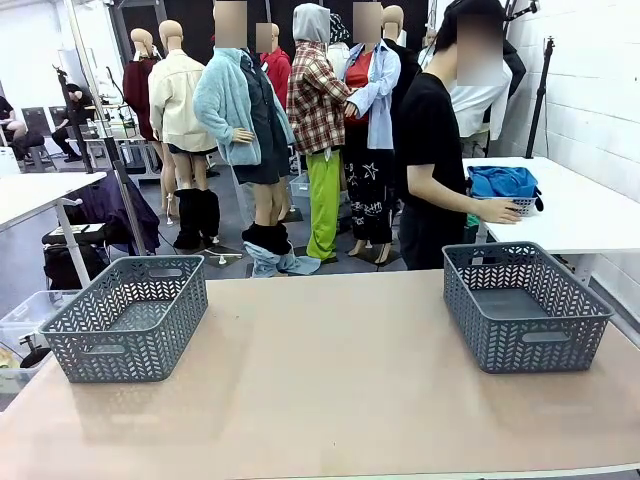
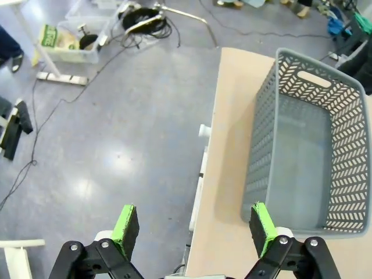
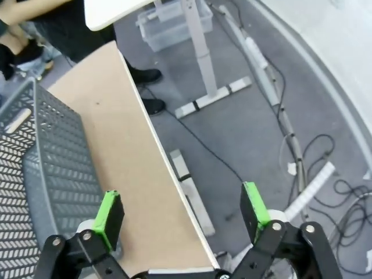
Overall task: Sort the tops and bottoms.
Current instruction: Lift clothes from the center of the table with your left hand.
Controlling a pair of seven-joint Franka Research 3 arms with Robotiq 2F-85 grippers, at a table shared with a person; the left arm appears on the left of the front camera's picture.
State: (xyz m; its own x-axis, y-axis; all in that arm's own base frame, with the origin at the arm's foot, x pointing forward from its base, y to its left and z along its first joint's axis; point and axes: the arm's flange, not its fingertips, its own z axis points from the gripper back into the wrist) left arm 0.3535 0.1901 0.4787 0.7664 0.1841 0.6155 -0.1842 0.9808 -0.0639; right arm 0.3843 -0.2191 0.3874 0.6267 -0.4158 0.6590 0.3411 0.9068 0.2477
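Grey basket at table left end, second basket at right; left hand wide open, right hand wide open.

Left end effector, right end effector: black, green pads, silver screws.

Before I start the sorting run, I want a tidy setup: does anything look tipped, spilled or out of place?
Nothing stands out. The left basket and right basket stand upright and empty on the table. The blue clothes sit on the white table behind.
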